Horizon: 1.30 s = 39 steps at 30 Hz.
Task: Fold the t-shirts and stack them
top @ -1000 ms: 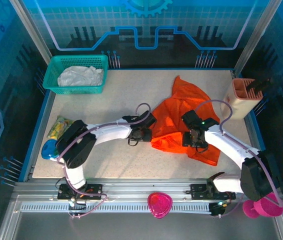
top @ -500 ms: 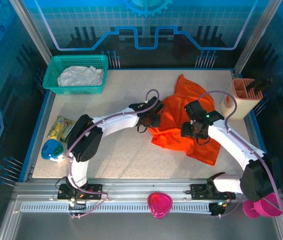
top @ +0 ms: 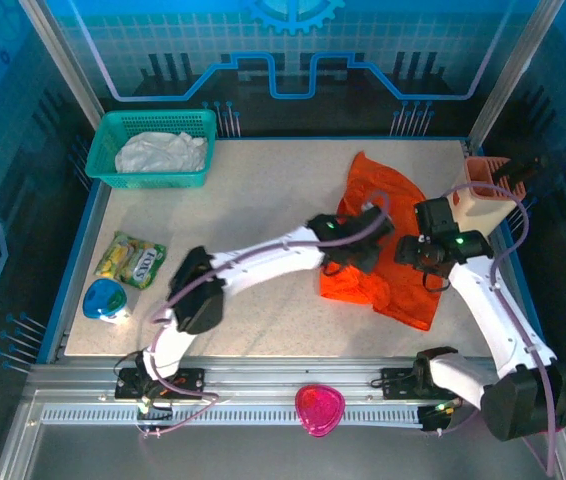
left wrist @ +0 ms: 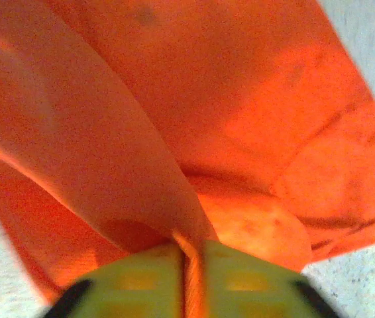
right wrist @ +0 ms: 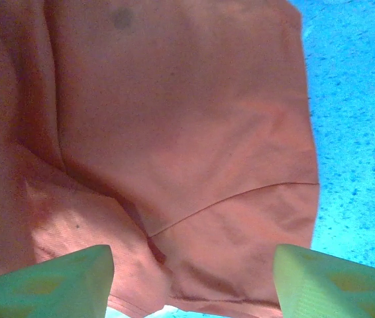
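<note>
Surface: speckled tabletop (top: 253, 200) inside a blue-lit enclosure; the work sits in its right half.
Left side: the left hand (top: 358, 252) reaches far across from its base. Its fingers are pressed together on a raised fold of the orange t-shirt (top: 383, 190). The wrist view shows a thin ridge of cloth pinched at the left hand (left wrist: 189, 248), with the orange t-shirt (left wrist: 240, 99) spreading away ahead of it.
Right side: the right hand (top: 431, 262) is over the garment's right edge. At the right hand (right wrist: 191, 265) the fingers are spread wide and grip nothing; the orange t-shirt (right wrist: 174, 132) lies flat beyond them.
Long axis: far to near, leaning toward the near right corner.
Key relation: the cloth lies between the two hands, roughly level across its middle, so the pinched left edge would probably travel rightward.
Elsewhere: the white t-shirt (top: 161, 153) lies crumpled in the teal mesh basket (top: 153, 182) at the far left, well apart.
</note>
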Available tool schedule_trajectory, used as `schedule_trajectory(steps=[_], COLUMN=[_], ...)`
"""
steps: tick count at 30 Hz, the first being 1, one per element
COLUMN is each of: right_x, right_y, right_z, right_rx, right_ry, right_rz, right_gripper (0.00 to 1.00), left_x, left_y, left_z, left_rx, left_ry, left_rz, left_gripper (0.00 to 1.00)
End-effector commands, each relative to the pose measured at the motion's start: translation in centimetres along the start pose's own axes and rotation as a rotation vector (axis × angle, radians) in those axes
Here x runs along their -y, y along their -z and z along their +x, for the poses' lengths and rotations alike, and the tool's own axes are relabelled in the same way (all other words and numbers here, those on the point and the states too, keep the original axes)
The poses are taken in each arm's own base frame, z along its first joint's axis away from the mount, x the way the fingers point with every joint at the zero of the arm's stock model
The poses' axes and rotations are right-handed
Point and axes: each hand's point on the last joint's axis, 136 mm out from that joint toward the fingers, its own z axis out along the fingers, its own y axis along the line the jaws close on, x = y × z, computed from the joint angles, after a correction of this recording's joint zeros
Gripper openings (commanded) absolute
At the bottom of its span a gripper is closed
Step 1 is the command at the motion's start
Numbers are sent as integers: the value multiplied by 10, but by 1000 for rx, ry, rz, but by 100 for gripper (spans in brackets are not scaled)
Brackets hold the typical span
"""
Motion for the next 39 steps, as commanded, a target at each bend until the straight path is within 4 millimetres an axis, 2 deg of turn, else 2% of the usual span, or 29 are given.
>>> schedule_trajectory(steps=[1,3,6,8,13,14,16,18,21,24,29,33,39], right_x=[11,13,16,17,17,16,16,19,26,31,45,55,59], right_y=[21,26,30,32,30,30,29,31,33,31,25,26,24], right_z=[-9,-10,-10,-9,-8,-8,-9,-12,-20,-30,-41,-47,-43], right_rx=[47,60,68,71,67,66,65,69,84,97,95,103,97], right_ry=[-11,-14,-15,-15,-10,-9,-7,-9,-22,-41,-92,-129,-142], right_rz=[20,26,26,29,27,25,28,41,66,71,76,65,56], right_gripper=[65,65,65,65,65,65,64,63,61,61,60,59,58], left_x=[17,35,42,36,10,5,-4,-14,-20,-14,6,4,-5], left_y=[-37,-45,-43,-32,15,24,34,36,26,13,1,-13,-34], left_z=[42,43,40,36,29,31,38,49,66,77,76,79,82], left_rx=[-152,-152,-140,-125,-70,-66,-76,-107,-153,-175,-181,-191,-209], left_ry=[-79,-97,-92,-87,-62,-47,-6,69,181,256,295,302,334], left_rz=[-32,-12,-7,-36,-115,-121,-130,-124,-54,48,155,134,112], left_gripper=[52,68,81,85,86,84,73,60,46,44,42,42,42])
